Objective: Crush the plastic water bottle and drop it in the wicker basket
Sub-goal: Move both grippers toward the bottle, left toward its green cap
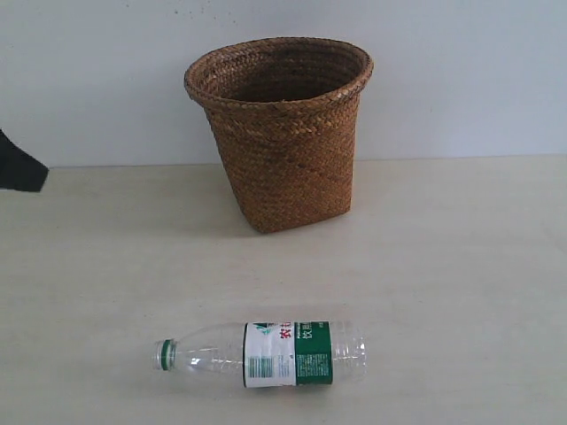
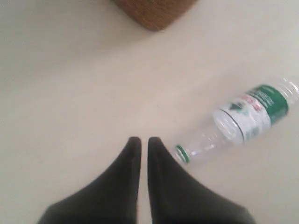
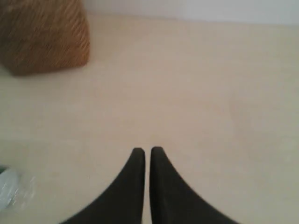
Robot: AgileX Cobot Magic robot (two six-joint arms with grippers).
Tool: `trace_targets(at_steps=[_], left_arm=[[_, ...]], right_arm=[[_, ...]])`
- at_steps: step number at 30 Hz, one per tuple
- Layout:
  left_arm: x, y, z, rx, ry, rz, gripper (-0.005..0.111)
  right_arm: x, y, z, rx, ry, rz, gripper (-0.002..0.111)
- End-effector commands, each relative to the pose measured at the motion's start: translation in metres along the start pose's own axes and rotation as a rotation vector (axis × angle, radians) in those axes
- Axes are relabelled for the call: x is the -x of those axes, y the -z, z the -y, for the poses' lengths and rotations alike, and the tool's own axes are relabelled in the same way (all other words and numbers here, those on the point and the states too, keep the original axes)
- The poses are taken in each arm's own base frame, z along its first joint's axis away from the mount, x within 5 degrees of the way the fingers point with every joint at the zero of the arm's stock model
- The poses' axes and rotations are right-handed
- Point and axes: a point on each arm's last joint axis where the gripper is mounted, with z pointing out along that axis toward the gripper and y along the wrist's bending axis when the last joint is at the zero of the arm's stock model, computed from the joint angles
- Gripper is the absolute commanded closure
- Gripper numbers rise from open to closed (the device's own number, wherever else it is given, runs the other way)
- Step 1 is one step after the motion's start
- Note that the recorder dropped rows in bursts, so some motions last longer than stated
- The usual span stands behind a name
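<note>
The plastic water bottle [image 1: 266, 354] lies on its side near the table's front edge, uncrushed, with its green cap ring pointing left and its green-and-white label in the middle. Behind it stands the brown wicker basket [image 1: 281, 128], upright and empty as far as I can see. My left gripper [image 2: 141, 141] is shut with nothing in it, above the table, and the bottle [image 2: 243, 119] lies well below it. My right gripper [image 3: 147, 151] is shut too and holds nothing; a blurred bit of the bottle [image 3: 11, 189] and the basket [image 3: 44, 35] show at that view's edges.
The pale wooden table [image 1: 461, 266] runs back to a white wall. A dark part of the left arm [image 1: 18, 164] juts in at the left edge of the exterior view. That is the tip of the left gripper; the right gripper doesn't show in that view.
</note>
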Motion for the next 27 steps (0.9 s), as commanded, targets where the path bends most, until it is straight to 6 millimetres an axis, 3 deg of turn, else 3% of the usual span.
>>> trace_targets(at_steps=[1,7,11,14,16,20,27], left_arm=[[-0.010,-0.026,0.022,-0.175,-0.123,-0.166,0.102],[-0.016,-0.070,0.055,-0.318,-0.456,-0.314,0.100],[-0.025,-0.099,0.055,-0.431,-0.720,-0.363,0.062],[-0.026,-0.114,0.052,-0.439,-0.798,-0.350,0.047],[-0.029,-0.126,0.049,-0.459,-0.871,-0.345,0.047],[-0.035,-0.145,0.050,-0.512,-0.852,-0.360,0.047],[-0.043,-0.175,0.045,-0.506,-0.870,-0.360,0.047]], right_arm=[[-0.012,-0.010,-0.018,0.237,0.029,-0.184,0.108],[-0.016,-0.035,-0.049,0.494,0.087,-0.293,0.108],[-0.024,-0.052,-0.088,0.589,0.184,-0.360,0.108],[-0.027,-0.061,-0.105,0.610,0.219,-0.368,0.108],[-0.031,-0.068,-0.117,0.625,0.241,-0.382,0.108],[-0.037,-0.082,-0.131,0.627,0.233,-0.407,0.108],[-0.044,-0.100,-0.135,0.620,0.219,-0.457,0.108]])
